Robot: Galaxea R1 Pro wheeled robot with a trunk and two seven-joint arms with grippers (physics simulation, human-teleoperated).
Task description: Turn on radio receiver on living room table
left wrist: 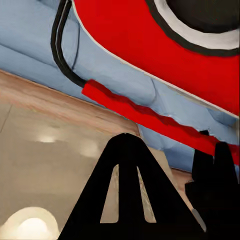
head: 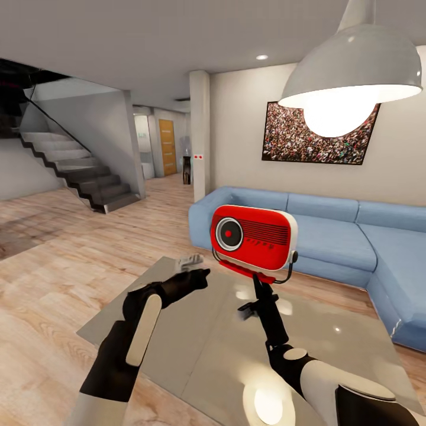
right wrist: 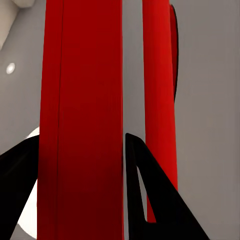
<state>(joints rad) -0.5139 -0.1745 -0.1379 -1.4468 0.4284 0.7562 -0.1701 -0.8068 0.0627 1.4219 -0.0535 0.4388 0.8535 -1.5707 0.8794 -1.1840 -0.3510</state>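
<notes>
The red radio receiver (head: 253, 236) hangs in the air above the grey table (head: 195, 349), dial and grille facing me, wire handle hanging beneath it. My right gripper (head: 261, 284) reaches up from below and is shut on its red handle grip; in the right wrist view that red slab (right wrist: 82, 120) sits between the two black fingers (right wrist: 145, 190). To the left of the radio and slightly lower is my left gripper (head: 198, 273), shut and empty. In the left wrist view its tip (left wrist: 125, 137) points at the radio's underside (left wrist: 150, 45) and handle bar (left wrist: 145, 117).
A blue sectional sofa (head: 337, 236) wraps around behind and to the right of the table. Close at the upper right hangs a white dome lamp (head: 355, 71), in front of the crowd picture (head: 284, 139). Light wood floor and stairs (head: 77, 171) lie to the left.
</notes>
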